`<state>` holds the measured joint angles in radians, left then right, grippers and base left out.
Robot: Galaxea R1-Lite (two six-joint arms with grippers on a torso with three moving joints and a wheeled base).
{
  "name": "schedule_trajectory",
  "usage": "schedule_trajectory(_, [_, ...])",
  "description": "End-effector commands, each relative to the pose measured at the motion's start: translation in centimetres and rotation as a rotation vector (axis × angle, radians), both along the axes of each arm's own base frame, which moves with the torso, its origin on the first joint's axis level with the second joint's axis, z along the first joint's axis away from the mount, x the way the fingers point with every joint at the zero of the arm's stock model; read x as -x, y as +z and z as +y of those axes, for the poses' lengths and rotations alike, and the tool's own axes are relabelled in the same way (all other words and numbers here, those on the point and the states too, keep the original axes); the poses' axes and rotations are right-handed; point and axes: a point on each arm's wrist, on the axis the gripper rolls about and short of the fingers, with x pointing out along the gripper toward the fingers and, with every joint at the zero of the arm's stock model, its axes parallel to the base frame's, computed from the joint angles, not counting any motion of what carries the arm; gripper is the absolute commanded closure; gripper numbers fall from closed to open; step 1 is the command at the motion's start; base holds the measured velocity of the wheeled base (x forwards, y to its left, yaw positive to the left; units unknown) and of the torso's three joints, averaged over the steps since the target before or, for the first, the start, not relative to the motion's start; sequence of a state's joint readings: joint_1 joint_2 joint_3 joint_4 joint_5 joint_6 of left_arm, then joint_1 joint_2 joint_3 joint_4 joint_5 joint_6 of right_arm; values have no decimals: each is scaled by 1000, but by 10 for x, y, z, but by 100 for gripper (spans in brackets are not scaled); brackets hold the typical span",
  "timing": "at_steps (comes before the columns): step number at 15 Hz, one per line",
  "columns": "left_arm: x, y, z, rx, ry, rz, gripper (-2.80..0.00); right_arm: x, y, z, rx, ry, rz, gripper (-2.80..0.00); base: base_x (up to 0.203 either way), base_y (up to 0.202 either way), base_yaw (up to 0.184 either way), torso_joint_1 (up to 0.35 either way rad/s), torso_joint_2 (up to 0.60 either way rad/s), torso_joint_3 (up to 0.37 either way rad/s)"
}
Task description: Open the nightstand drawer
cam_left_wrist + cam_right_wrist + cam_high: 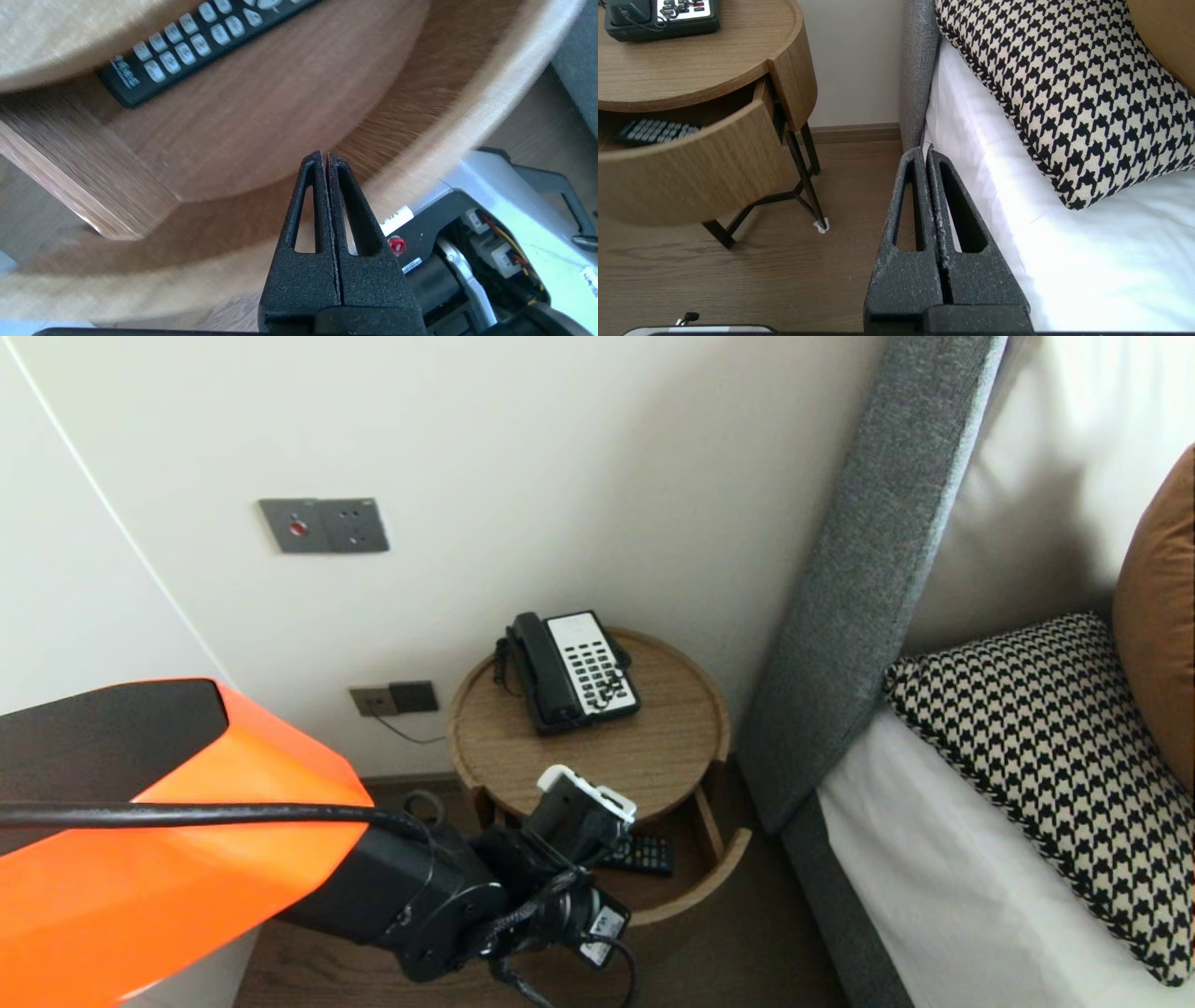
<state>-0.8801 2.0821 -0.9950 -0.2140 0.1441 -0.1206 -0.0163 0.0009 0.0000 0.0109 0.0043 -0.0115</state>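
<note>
L hand, blk remote, curved wood drawer

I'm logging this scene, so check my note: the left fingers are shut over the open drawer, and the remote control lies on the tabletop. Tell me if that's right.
Not quite. The remote control lies inside the drawer, below the tabletop, as the left wrist view shows. The left fingers are indeed shut over the open drawer.
</note>
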Motion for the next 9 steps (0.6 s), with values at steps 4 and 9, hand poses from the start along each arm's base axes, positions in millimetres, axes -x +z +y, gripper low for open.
schedule_trajectory(4, [17, -6, -5, -12, -44, 8, 0, 0, 0, 0, -1, 1, 1, 0, 0, 0, 0, 0, 0, 0])
schedule_trajectory(9, [35, -13, -9, -21, -90, 14, 0, 0, 0, 0, 0, 1, 1, 0, 0, 0, 0, 0, 0, 0])
